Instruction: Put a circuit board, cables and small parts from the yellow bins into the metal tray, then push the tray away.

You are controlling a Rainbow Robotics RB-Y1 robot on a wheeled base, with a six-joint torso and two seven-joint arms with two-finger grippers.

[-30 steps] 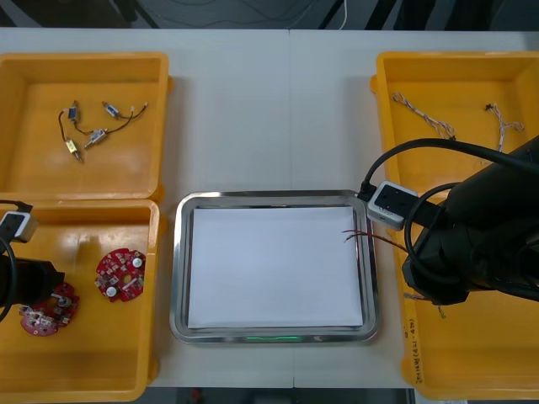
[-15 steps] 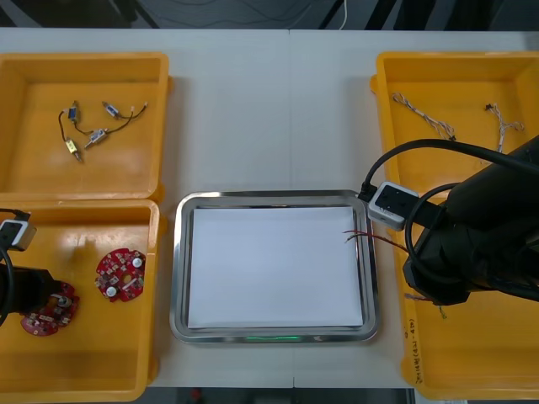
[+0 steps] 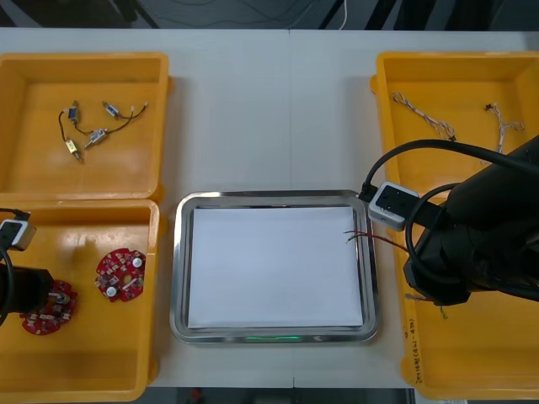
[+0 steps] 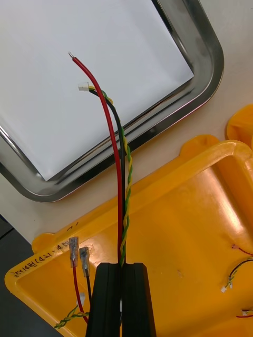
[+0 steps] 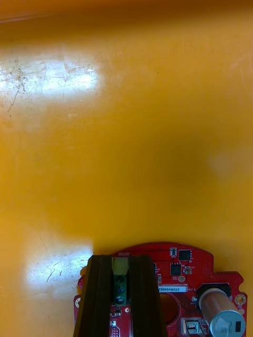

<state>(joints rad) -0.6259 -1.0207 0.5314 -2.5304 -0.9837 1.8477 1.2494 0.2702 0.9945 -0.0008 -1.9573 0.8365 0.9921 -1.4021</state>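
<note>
"Lower left of the front view, what has the left gripper point(image 5: 120, 260) got?"

"Its fingers pinch a green block at the edge of a circuit board point(image 5: 179, 271) inside the near left bin point(image 3: 84, 370). Such a narrow hold could let the board swing or slip on lifting."

"And at the right?"

"The right gripper point(image 4: 121, 266) clamps cables point(image 4: 113, 138), their tips reaching over the tray point(image 3: 274, 196) rim. Released now, most of them would likely fall across the rim, outside."
</note>
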